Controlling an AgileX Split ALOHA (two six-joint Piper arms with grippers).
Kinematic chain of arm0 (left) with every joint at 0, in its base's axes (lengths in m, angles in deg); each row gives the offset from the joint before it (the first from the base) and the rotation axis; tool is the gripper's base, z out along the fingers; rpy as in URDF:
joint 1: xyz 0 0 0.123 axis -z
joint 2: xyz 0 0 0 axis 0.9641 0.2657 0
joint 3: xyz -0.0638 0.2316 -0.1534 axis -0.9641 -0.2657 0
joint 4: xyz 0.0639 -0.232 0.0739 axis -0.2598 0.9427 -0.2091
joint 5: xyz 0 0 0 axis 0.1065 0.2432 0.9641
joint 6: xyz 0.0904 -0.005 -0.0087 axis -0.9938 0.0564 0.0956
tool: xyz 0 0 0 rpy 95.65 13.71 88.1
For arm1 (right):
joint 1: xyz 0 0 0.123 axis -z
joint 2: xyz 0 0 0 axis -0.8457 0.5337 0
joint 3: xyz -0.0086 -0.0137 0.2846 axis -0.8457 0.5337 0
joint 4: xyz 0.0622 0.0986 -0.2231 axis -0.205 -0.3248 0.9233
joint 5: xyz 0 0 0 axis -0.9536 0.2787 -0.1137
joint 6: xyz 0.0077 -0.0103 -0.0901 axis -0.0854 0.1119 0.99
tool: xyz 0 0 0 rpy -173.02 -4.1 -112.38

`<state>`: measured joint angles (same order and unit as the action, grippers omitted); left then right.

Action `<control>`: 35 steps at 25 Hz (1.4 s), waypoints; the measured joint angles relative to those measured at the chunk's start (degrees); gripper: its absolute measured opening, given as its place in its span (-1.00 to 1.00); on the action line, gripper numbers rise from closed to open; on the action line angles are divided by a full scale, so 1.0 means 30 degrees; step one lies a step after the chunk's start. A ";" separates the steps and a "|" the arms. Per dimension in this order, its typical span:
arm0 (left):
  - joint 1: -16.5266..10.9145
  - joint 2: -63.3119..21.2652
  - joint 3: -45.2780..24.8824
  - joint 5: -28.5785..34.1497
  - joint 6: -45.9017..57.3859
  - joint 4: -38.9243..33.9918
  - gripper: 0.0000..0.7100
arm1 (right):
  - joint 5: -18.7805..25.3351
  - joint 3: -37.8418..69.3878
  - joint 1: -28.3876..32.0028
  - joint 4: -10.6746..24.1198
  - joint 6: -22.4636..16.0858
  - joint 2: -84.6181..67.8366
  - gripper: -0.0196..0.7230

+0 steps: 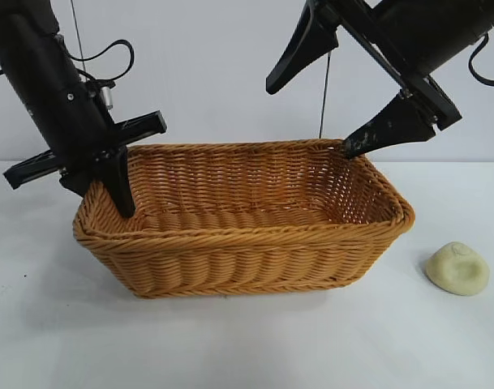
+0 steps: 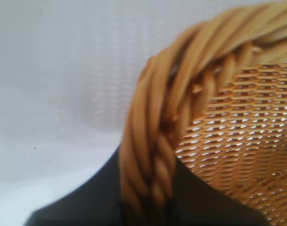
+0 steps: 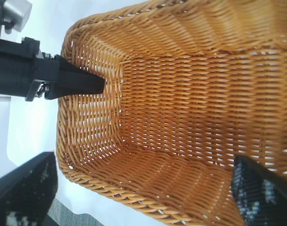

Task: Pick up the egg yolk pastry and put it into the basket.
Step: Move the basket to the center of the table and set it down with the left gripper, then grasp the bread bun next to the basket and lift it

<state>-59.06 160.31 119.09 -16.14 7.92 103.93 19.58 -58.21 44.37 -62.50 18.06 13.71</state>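
The orange-brown wicker basket (image 1: pixel 247 243) stands in the middle of the white table. The egg yolk pastry (image 1: pixel 457 268), a small pale yellow dome, lies on the table to the right of the basket, apart from it. My left gripper (image 1: pixel 110 197) is shut on the braided rim at the basket's left end; the left wrist view shows the rim (image 2: pixel 152 141) between its two dark fingers (image 2: pixel 82 207). My right gripper (image 1: pixel 309 119) is wide open and empty above the basket's back right corner, well away from the pastry. In the right wrist view the basket's inside (image 3: pixel 190 117) holds nothing but the left finger (image 3: pixel 79 84).
The white table (image 1: pixel 230 348) runs in front of the basket and round the pastry. A pale wall stands behind. Thin cables hang behind both arms.
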 joint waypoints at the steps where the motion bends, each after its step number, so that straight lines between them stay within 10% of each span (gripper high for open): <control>1: 0.0000 0.0146 0.0000 -0.0018 -0.0129 -0.0002 -0.69 | 0.0000 0.0000 0.0000 0.0000 0.0000 0.0000 0.92; 13: 0.0000 0.1616 0.0037 -0.1009 -0.0694 -0.0038 -0.61 | 0.0000 0.0000 0.0000 0.0000 0.0000 0.0000 0.92; 19: 0.0000 0.1508 0.0288 -0.0972 -0.0711 0.0088 0.56 | 0.0000 0.0000 0.0000 0.0000 0.0000 0.0000 0.92; 22: 0.0000 0.1149 0.0962 -0.0482 -0.0711 0.0047 0.79 | 0.0000 0.0000 0.0000 0.0000 0.0000 0.0000 0.92; 35: -0.0429 -0.1734 0.3931 0.2755 -0.1464 -0.3675 0.86 | 0.0000 0.0000 0.0000 0.0000 0.0000 0.0000 0.92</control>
<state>-60.35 155.10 130.88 -7.88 3.52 92.91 19.58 -58.21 44.37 -62.50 18.06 13.71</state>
